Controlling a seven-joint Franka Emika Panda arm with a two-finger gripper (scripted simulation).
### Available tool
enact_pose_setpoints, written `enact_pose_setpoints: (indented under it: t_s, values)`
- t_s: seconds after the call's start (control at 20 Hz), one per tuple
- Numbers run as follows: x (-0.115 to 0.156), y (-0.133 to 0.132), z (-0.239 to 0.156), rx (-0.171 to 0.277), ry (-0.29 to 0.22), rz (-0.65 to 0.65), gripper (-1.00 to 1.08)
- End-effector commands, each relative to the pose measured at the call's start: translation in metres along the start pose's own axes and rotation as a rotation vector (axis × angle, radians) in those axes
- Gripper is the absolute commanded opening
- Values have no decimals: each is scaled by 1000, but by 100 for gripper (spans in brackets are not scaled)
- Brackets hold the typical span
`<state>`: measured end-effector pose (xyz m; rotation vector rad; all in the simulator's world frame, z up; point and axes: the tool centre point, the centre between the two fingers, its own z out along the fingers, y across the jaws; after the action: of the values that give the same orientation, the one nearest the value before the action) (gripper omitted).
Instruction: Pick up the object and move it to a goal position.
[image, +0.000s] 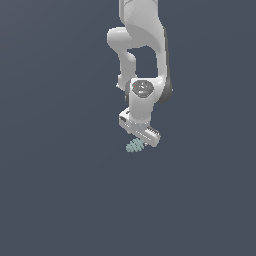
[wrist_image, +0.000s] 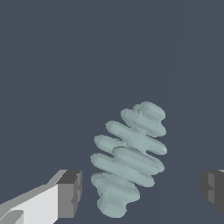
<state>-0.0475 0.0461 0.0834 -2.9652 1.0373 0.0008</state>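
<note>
The white arm (image: 142, 55) hangs down from the upper edge of the exterior view, its wrist turned so that the claw (image: 142, 138) points at the flat dark grey-blue tabletop (image: 60, 190). Just under the claw's tip lies the object (image: 135, 146), a small pale teal-green piece made of stacked ridges, peeking out toward the exterior view's left of the claw body. In the wrist view the object (wrist_image: 130, 156) fills the middle of the picture: an elongated, bumpy oval of ribbed discs, lying at a slant on the tabletop. The claw is spread wide. One dark grey fingertip (wrist_image: 70, 194) on its white finger stands to one side of the object and the other fingertip (wrist_image: 213, 188) shows at the opposite edge, well clear of it. The object sits in the gap between them, nearer the first fingertip, with neither pad touching it. The claw has hold of nothing.
</note>
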Motion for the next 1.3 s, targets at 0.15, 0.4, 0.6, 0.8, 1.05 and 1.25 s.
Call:
enact_pose_setpoints:
  t_s: [0.15, 0.4, 0.6, 0.8, 1.05, 1.25]
  values:
    - [0, 0, 12, 0, 0, 1, 100]
    - [-1, 1, 36, 0, 0, 3, 100]
    - [-1, 1, 48, 0, 0, 4, 100]
    - [0, 0, 50, 0, 0, 4, -100]
    - [0, 0, 50, 0, 0, 4, -100]
    - [0, 0, 50, 0, 0, 4, -100]
